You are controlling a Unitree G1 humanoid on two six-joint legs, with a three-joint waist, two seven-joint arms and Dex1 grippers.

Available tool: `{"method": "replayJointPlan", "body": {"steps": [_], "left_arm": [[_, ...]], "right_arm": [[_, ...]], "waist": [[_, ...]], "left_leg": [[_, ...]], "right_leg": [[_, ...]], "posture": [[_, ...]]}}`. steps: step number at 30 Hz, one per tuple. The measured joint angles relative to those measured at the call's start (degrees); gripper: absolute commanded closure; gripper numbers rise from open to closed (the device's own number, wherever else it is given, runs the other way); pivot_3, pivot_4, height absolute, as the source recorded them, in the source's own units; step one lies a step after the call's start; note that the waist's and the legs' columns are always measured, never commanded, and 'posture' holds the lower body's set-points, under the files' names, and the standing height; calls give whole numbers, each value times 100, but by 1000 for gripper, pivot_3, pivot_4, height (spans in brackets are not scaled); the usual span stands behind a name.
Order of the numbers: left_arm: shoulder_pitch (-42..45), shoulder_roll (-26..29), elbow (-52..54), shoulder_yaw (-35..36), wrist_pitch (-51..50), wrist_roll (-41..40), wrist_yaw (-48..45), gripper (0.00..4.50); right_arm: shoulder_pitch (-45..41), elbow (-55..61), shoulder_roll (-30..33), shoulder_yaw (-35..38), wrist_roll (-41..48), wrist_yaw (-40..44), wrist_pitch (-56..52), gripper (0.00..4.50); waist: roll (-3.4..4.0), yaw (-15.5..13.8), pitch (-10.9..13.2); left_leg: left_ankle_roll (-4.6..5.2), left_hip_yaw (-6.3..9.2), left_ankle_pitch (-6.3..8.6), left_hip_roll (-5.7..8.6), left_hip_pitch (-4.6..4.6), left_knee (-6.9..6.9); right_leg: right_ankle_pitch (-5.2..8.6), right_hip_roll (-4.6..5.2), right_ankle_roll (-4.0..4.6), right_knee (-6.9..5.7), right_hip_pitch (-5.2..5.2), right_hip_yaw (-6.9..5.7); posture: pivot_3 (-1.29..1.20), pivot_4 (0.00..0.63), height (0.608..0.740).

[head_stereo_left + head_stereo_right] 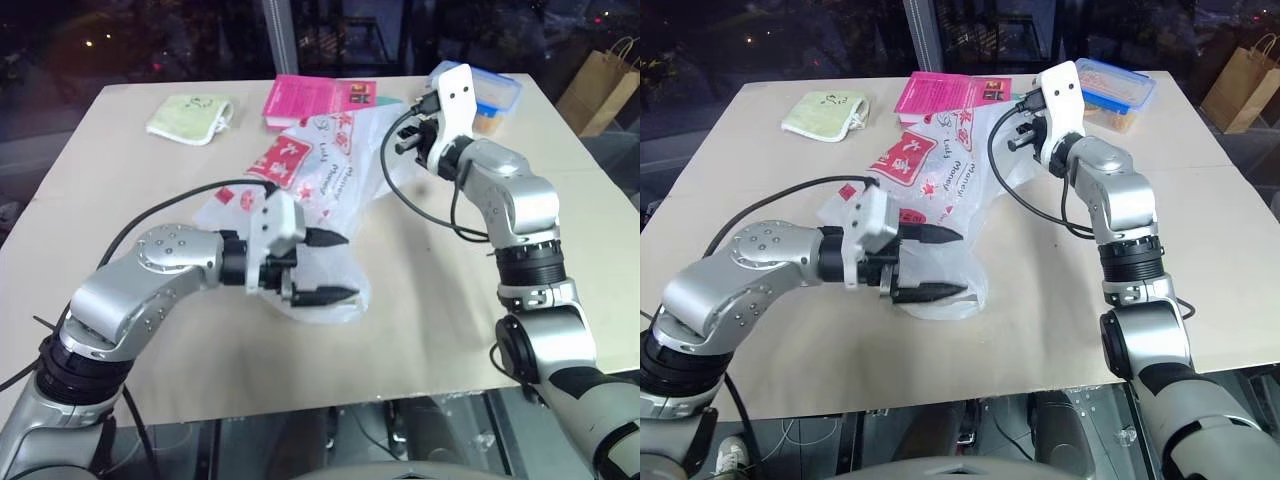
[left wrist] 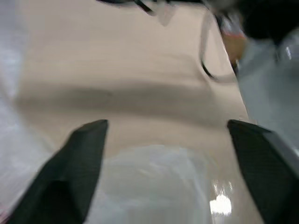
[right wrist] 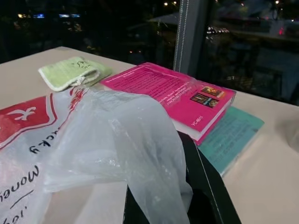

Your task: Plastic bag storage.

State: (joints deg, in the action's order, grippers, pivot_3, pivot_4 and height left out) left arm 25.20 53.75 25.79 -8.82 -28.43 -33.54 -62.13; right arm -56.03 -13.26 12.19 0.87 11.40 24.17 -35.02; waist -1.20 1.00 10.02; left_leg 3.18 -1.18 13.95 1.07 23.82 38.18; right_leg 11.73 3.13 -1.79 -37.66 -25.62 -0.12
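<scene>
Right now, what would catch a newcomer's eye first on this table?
The plastic bag, white with red printed panels, sprawls across the middle of the table. The right gripper pinches its far end and lifts it near the pink book. The left gripper gapes open over the bag's near end.

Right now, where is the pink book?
In the left eye view the pink book lies at the table's far edge, centre, between the green cloth and the blue-lidded plastic container, with the crinkly white plastic bag just before it.
</scene>
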Motion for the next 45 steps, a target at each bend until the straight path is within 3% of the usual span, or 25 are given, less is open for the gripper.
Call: {"method": "replayJointPlan", "body": {"steps": [9, 15, 18, 22, 24, 25, 31, 36, 40, 45], "left_arm": [[337, -268, -1492, -769, 2235, 2105, -740, 412], [813, -1077, -2186, -1328, 2981, 3277, -356, 412], [963, -1674, -2527, -1474, 3157, 3780, 152, 1327], [965, -1841, -2688, -1405, 3301, 4086, 621, 3214], [909, -2092, -2717, -1115, 3355, 3969, 937, 4179], [904, -2297, -2682, -895, 3255, 3754, 1105, 4437], [1679, -2968, -2561, 981, 1693, 1877, 2089, 4437], [3862, -2448, -4624, 2869, 1451, 1063, 3358, 4437], [4950, -2133, -6876, 3149, 1934, 1106, 3662, 4437], [5761, -2106, -8123, 3065, 2408, 1246, 3481, 4437]], "right_arm": [[88, -60, -129, -120, -116, -108, 12, 4500], [207, 122, -117, -111, -121, -200, -99, 4500], [229, 175, -124, -115, -120, -220, -118, 4500], [265, 204, -109, -110, -128, -235, -146, 4500], [325, 205, -84, -109, -143, -247, -169, 4500], [341, 207, -83, -109, -145, -252, -183, 4500], [207, 211, 16, 46, -17, -257, -244, 4500], [-1123, -291, 509, 654, 325, -200, -167, 4500], [-2296, -1119, 772, 841, 521, -54, 57, 4500], [-2895, -1750, 1103, 821, 459, 86, 431, 4500]], "waist": [[1, -20, 1], [1, -25, 0], [1, -14, 0], [1, 31, 0], [1, 13, 0], [1, 3, 0], [-2, -9, 4], [1, 30, 19], [-6, -22, 22], [-7, -35, 21]], "left_leg": [[19, -5, 10, 3, 9, 9], [33, -5, 17, 4, 12, 18], [36, -4, 19, 3, 12, 21], [36, -5, 19, -6, 7, 20], [37, -3, 19, -7, 9, 21], [37, -3, 20, -6, 9, 23], [38, 6, 20, -4, 17, 38], [38, 7, 20, 0, 8, 42], [12, 15, 5, 4, 36, 26], [28, 34, 14, 22, 103, 27]], "right_leg": [[0, -3, -5, 3, 0, -9], [-1, -4, -7, -6, 1, -11], [-1, -6, -8, -10, 0, -10], [-1, -11, -6, -16, -1, -8], [-1, -6, -7, -16, -1, -11], [-1, -4, -7, -16, -1, -10], [-3, -2, -9, -23, -3, -19], [-3, -10, -9, -26, 2, -21], [-2, -5, -9, -8, -12, -36], [-15, 9, -31, 29, -43, -51]], "posture": [[0, 150, 740], [0, 150, 740], [0, 150, 740], [0, 150, 740], [0, 150, 740], [0, 150, 740], [0, 150, 740], [0, 150, 740], [0, 150, 740], [0, 150, 740]]}}
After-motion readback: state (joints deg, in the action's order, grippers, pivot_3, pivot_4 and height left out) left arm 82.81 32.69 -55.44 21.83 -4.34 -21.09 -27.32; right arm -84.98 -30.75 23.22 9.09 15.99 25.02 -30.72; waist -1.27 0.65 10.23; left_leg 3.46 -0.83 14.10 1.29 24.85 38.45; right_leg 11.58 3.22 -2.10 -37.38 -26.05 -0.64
